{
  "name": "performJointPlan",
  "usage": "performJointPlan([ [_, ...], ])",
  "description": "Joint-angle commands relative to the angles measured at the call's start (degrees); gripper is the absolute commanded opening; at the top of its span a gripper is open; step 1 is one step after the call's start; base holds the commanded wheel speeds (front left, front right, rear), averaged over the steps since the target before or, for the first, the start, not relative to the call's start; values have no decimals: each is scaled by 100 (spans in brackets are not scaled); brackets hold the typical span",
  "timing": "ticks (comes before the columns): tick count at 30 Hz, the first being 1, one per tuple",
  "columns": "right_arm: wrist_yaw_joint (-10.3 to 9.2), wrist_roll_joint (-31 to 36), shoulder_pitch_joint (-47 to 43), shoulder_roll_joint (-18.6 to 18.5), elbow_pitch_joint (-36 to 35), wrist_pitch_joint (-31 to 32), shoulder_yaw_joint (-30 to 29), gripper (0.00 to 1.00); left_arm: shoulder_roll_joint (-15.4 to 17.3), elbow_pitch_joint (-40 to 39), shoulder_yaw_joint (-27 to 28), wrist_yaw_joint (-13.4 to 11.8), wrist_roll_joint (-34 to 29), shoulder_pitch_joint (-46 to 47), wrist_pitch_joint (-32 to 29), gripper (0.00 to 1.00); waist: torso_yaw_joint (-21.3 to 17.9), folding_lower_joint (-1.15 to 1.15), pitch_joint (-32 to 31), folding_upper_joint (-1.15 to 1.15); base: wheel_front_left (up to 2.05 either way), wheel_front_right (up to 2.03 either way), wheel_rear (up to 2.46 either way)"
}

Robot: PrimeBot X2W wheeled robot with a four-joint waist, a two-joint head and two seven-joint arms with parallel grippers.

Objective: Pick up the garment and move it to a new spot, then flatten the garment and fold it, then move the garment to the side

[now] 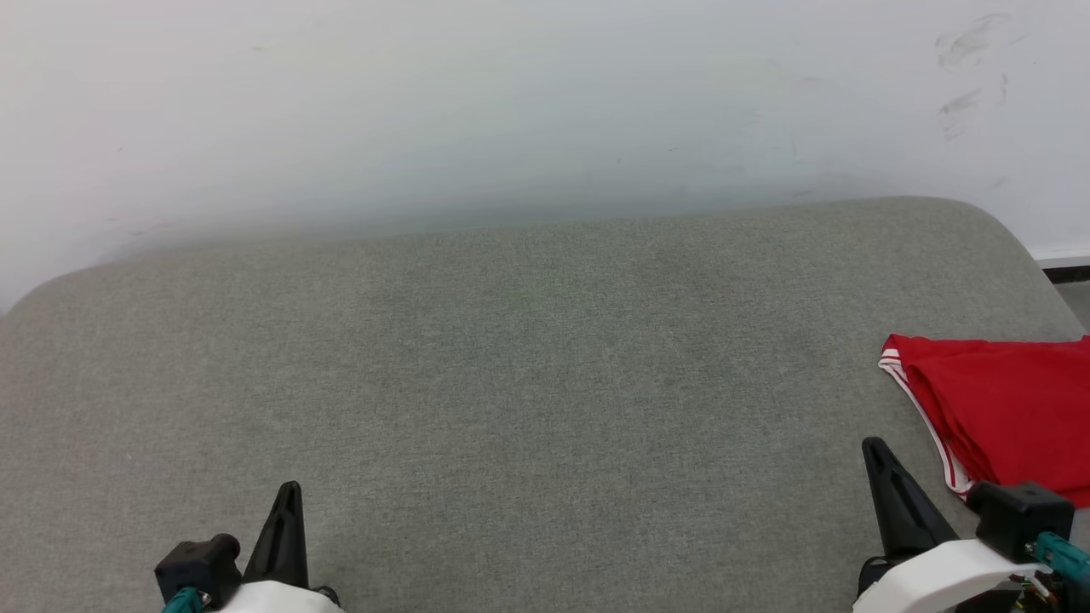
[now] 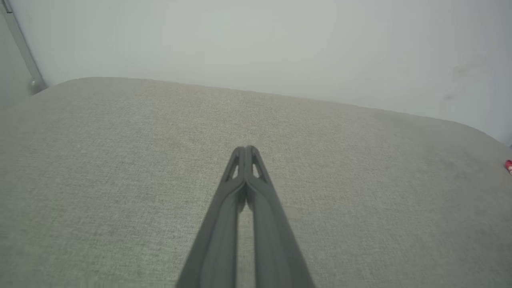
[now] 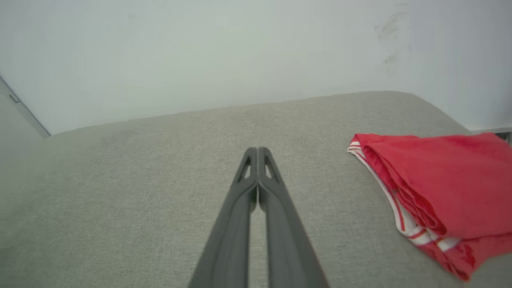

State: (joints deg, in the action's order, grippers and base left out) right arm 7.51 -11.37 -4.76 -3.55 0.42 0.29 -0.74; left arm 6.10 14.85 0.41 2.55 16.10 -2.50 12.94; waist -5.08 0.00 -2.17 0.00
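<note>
In the head view there is a pale white wall (image 1: 511, 102) across the top, scuffed at the upper right. Below it, a wide grey fabric-covered bench (image 1: 511, 383) spans the middle and bottom of the frame. At the right edge, just above the lower right corner, lies the garment (image 1: 1005, 409). It is a red shirt in a compact folded stack, with red-white striped trim along its left border. It appears folded and set to the side, so the task looks nearly done. Smallest are the left claw (image 1: 289, 498) at lower left and the right claw (image 1: 875, 451) at lower right. Each has its two dark fingers pressed together and holds nothing, likely parked clear of the cloth so the fold lies undisturbed.
</note>
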Motion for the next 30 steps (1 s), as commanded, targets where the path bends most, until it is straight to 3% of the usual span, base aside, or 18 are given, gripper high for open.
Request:
performJointPlan([
  [1, 0, -333, 146, -1, -30, 19, -28, 0, 3, -76, 55, 41, 299, 183, -66, 0, 9, 0, 3, 0, 0, 0, 0],
  [30, -1, -3174, 517, -1, 471, 217, -202, 0, -112, -132, 220, 210, 2966, 417, -711, 0, 131, 0, 60, 0, 0, 0, 0],
])
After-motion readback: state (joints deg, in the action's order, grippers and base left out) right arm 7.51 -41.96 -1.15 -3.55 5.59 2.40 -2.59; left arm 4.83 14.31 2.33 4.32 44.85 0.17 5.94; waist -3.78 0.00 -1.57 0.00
